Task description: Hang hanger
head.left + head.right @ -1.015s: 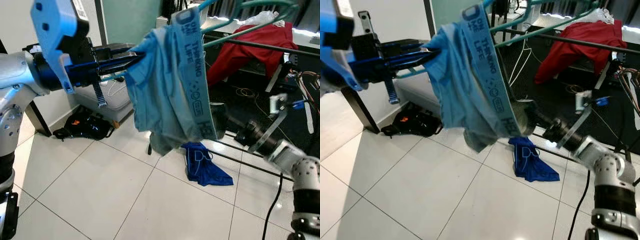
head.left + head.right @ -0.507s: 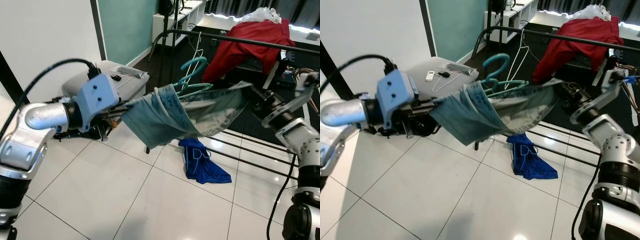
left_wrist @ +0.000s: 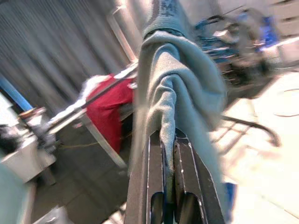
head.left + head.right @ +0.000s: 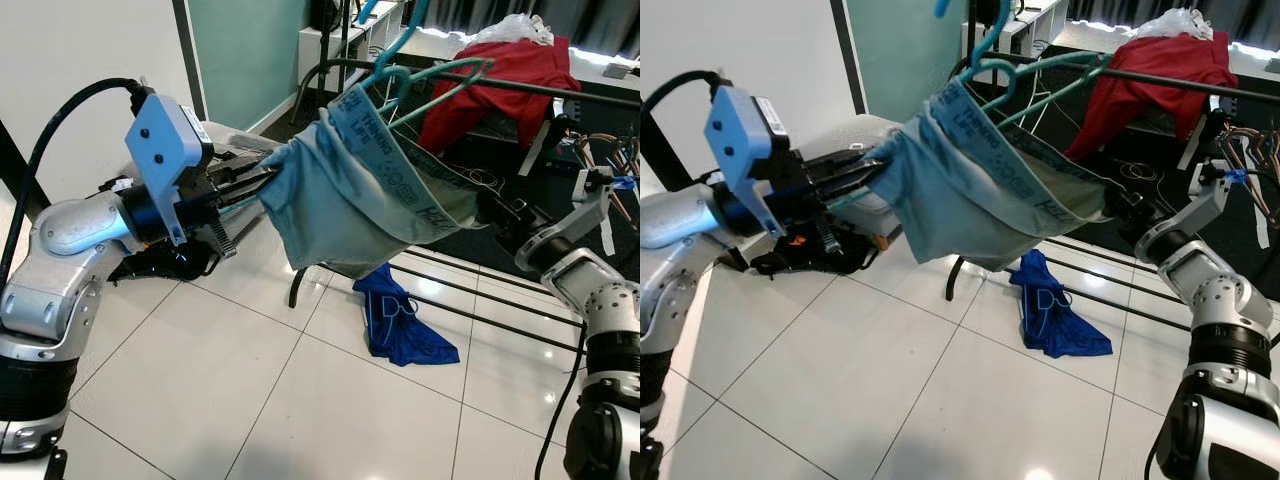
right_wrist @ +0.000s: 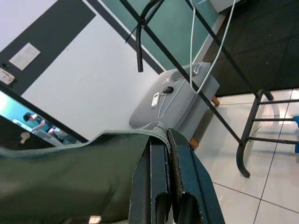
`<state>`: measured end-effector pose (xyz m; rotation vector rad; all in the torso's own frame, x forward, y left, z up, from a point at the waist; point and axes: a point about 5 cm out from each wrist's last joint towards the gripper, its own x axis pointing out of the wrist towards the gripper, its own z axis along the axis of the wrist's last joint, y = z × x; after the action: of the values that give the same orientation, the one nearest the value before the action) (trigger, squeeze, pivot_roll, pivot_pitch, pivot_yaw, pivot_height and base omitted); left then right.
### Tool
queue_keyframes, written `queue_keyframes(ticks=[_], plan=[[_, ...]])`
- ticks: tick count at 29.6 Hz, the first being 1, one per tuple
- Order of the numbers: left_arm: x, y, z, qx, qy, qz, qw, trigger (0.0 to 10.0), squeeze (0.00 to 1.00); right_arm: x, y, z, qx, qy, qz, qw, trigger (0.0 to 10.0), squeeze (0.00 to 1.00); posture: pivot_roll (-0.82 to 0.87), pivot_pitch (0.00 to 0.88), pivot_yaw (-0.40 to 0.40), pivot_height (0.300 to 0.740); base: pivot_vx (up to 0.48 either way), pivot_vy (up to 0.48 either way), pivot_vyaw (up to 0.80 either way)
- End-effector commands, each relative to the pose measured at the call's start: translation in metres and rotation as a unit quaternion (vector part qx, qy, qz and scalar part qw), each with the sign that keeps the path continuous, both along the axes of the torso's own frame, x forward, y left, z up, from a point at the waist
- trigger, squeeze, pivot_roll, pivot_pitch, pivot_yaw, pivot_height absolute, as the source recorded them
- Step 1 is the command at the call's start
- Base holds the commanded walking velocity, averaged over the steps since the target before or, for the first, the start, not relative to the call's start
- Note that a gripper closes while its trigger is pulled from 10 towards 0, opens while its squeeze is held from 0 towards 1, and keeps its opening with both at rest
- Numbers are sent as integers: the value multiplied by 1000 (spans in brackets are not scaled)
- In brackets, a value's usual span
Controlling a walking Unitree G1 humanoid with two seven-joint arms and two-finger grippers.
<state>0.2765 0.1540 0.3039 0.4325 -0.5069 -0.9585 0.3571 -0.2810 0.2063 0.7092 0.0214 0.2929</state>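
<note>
Soft light-blue shorts, knit cotton with a wide printed waistband, stretched in mid-air between the two arms on a thin teal hanger of bent wire or plastic. Hanger hook raised close by the dark metal rail of a clothes rack; whether touching the rail, impossible to tell. Fabric sagging in a loose pouch below the waistband, creased and bunched at the left side.

Left end effector at the left edge of the garment, long black fingers pressed together on a thick fold of the blue cloth, seen plainly in the left wrist view. Left arm bent at the elbow, silver forearm reaching forward and to the right, blue wrist housing tilted upward.

Right end effector at the opposite end of the waistband, fingers closed flat on the band's edge. Right arm stretched forward from low on the right, wrist angled up toward the shorts.

Glossy white tiled floor below, with a crumpled dark-blue garment lying on it beside the rack's low black bars. Red cloth draped over something behind the rail. Grey padded stool against the white wall, small items and a white cable on its top. Black bag on the floor near the wall.
</note>
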Motion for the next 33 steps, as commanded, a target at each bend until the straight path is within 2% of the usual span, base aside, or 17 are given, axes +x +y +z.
queue_keyframes(ticks=[1,2,8,15,19,33], plan=[[-5,-6,-7,20,17,-32,999,10000,0,2,-2,5,-4,-5,-7,1000,0,0,-80,30,-38,740,0,0,0],[-10,-9,-14,44,33,-53,997,10000,0,2,-6,8,-1,-9,-16,1000,0,0,-81,32,-37,740,0,0,0],[-15,-10,-22,74,54,-75,993,10000,0,2,-12,13,9,-18,-28,999,0,0,-82,34,-35,740,0,0,0],[-9,-4,-26,101,52,-47,992,10000,0,2,-15,20,14,-30,-27,999,0,0,-83,36,-35,740,0,0,0],[-1,4,-30,138,37,-1,990,10000,0,2,-21,25,10,-34,-35,999,0,0,-87,39,-36,740,0,0,0],[2,9,-35,173,34,22,984,10000,0,2,-26,32,10,-43,-42,998,0,0,-87,41,-36,740,0,0,0]])
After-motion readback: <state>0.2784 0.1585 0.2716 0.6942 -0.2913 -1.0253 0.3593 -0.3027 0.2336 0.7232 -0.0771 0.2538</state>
